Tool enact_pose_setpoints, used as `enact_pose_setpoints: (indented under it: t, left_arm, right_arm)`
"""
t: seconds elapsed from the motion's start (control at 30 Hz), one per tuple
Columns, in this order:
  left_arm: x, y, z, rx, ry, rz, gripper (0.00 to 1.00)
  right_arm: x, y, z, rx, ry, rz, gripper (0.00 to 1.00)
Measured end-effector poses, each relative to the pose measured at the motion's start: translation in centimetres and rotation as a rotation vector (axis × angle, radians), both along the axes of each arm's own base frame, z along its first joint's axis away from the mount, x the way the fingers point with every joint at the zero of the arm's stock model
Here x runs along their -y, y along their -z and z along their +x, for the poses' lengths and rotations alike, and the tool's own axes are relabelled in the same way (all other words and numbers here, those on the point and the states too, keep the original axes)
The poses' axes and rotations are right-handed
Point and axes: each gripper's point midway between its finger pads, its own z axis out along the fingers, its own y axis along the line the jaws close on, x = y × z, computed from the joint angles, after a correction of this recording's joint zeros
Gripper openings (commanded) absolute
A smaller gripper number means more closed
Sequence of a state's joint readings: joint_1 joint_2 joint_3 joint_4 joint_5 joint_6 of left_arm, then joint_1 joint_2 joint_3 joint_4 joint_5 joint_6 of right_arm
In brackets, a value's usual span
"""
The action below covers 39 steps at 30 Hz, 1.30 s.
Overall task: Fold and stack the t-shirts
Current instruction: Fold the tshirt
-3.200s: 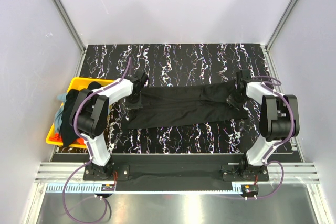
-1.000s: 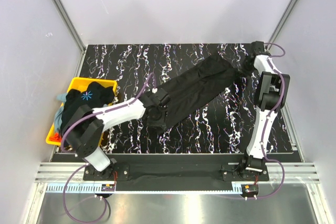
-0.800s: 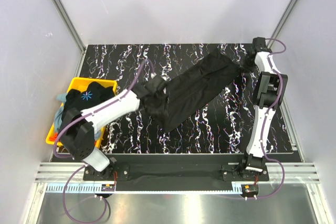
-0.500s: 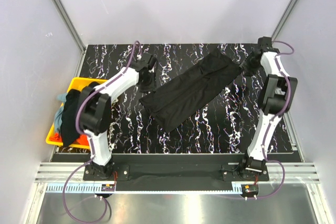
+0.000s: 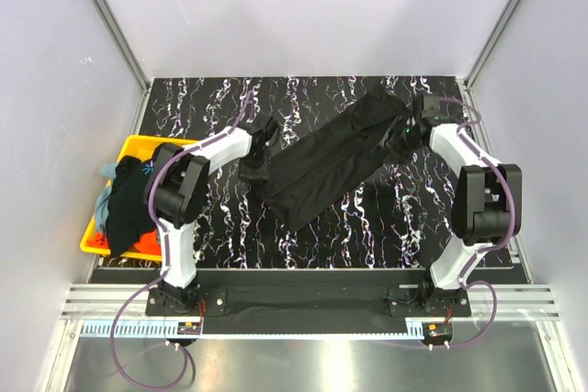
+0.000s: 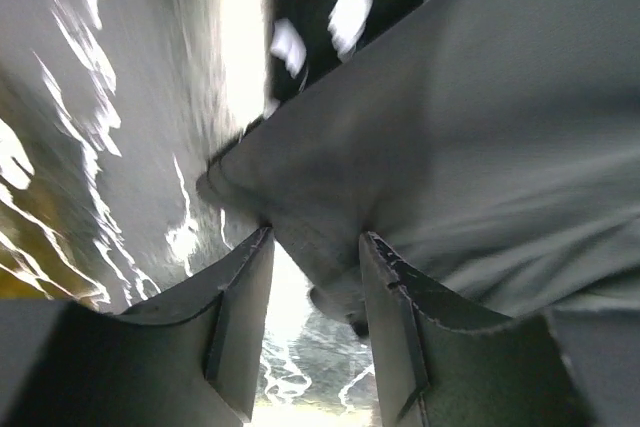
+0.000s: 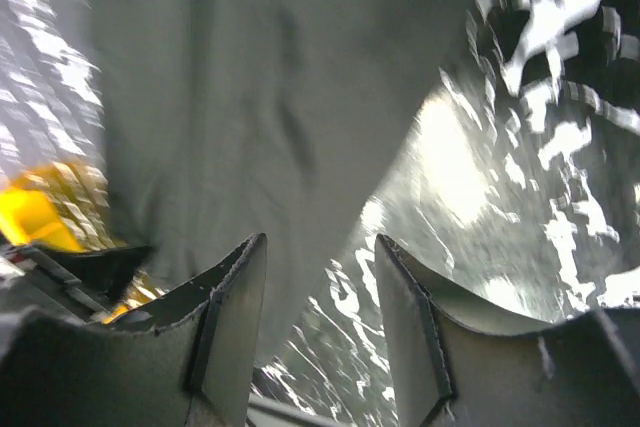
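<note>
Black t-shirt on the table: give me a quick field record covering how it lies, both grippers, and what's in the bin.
shirt: black t-shirt, a long band lying diagonally on the table, near-left end to far-right end
left gripper: left gripper open at the shirt's left edge; a cloth corner reaches between the fingers, not pinched
right gripper: right gripper open at the shirt's far right end, nothing held
bin: yellow bin at the table's left edge
bin contents: pile of shirts, black, grey-blue and orange
folded stack on table: none visible

black marble tabletop [image 5: 367,227] w/ 3 pale walls [image 5: 303,16] (metal-framed)
</note>
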<state>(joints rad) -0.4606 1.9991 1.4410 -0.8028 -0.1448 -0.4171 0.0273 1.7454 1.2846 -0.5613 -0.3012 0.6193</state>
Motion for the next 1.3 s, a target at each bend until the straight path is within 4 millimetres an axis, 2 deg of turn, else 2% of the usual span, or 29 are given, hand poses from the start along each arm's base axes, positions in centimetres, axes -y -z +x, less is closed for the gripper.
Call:
enact_pose_setpoints:
  t: [0.03,0.1,0.23,0.37,0.53,0.63,0.73,0.93,1.03,1.17,1.3]
  left_arm:
    - [-0.2,0.7,-1.0,-0.025,-0.012,0.001,0.45]
    - [-0.5,0.4,-2.2,0.005,-0.024,-0.017,0.45]
    - [-0.5,0.6,-8.0,-0.024,-0.007,-0.022,0.48]
    - [0.4,0.8,-13.0,-0.043,0.044,-0.032,0.5]
    - [0.6,-0.4,-15.8,-0.04,0.046,-0.051,0.57]
    - [0.7,-2.6,-15.6,0.005,0.032,-0.082,0.58]
    - [1.7,-5.9,-14.2,0.072,0.037,-0.126,0.59]
    - [4.2,-11.8,-10.8,0.222,0.083,-0.227,0.59]
    - [4.4,-13.3,-10.0,0.253,0.094,-0.244,0.59]
    - [3.9,-14.9,-8.7,0.279,0.088,-0.258,0.59]
    - [3.8,-16.1,-7.2,0.312,0.09,-0.264,0.58]
  right_arm:
    - [-0.3,0.7,-0.7,-0.023,-0.007,-0.001,0.54]
    - [-0.3,2.0,-1.9,-0.066,-0.011,-0.007,0.55]
    - [0.8,1.9,-1.3,-0.036,-0.021,-0.041,0.56]
    - [3.0,0.8,0.4,0.032,-0.006,-0.061,0.54]
    - [7.6,-0.3,4.6,0.141,0.068,-0.041,0.5]
    - [9.2,0.5,7.8,0.178,0.068,-0.028,0.47]
    - [9.0,2.4,10.8,0.19,0.035,-0.008,0.45]
    - [9.1,6.8,13.8,0.152,0.025,0.0,0.41]
    - [9.2,7.5,14.8,0.149,0.031,0.003,0.41]
    - [9.3,7.5,17.0,0.178,0.043,0.02,0.38]
    - [9.3,7.8,18.7,0.202,0.047,0.039,0.26]
